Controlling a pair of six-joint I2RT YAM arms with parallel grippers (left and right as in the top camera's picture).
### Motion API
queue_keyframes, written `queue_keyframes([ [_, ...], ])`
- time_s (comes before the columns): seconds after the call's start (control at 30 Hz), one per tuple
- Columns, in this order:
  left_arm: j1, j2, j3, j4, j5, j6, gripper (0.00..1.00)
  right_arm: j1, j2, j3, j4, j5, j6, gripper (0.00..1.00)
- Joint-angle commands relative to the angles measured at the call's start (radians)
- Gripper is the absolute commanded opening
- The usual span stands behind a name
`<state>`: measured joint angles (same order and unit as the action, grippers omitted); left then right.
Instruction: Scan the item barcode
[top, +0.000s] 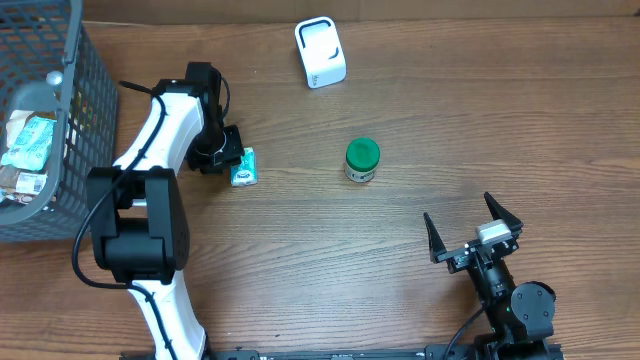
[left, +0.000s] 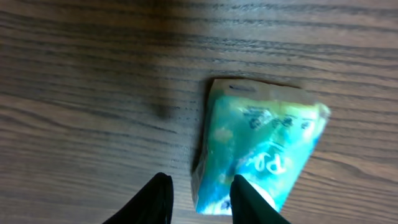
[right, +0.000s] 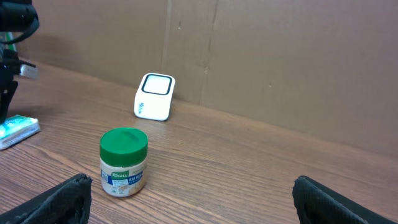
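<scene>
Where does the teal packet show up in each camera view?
Overhead: teal packet sits left of centre.
Left wrist: teal packet fills the lower right.
Right wrist: teal packet lies at the far left edge.
Shared landmark: green-lidded jar, right of the packet in overhead and right wrist; absent from left wrist.

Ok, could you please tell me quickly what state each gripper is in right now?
Left gripper: partly open over the edge of the teal packet, apparently not gripping it.
Right gripper: wide open, holding nothing.
</scene>
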<state>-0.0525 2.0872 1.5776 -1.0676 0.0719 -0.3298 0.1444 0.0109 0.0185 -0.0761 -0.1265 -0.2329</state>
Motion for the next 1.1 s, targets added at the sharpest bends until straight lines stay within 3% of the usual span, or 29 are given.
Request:
queue_keyframes([
  [0.0,-0.010,0.044,-0.006,0.013,0.008,0.016,0.36,0.002,-0.008,-0.011,0.003,-0.002,0.000,1.00],
  [0.2,-0.012,0.068,-0.006,0.036,0.008,0.016,0.38,0.002,-0.008,-0.011,0.003,-0.002,0.000,1.00],
  [0.33,-0.012,0.066,-0.005,0.028,0.011,0.017,0.24,0.002,-0.008,-0.011,0.003,-0.002,0.000,1.00],
  [0.4,-0.008,0.054,-0.002,0.026,0.051,0.037,0.23,0.002,-0.008,-0.011,0.003,-0.002,0.000,1.00],
  [0.5,0.006,0.021,0.009,0.025,0.139,0.069,0.27,0.002,-0.008,-0.011,0.003,-0.002,0.000,1.00],
  [0.67,0.024,0.003,0.009,0.017,0.135,0.082,0.35,0.002,-0.008,-0.011,0.003,-0.002,0.000,1.00],
  [1.07,0.021,0.005,-0.013,0.052,0.128,0.098,0.37,0.002,-0.008,-0.011,0.003,-0.002,0.000,1.00],
])
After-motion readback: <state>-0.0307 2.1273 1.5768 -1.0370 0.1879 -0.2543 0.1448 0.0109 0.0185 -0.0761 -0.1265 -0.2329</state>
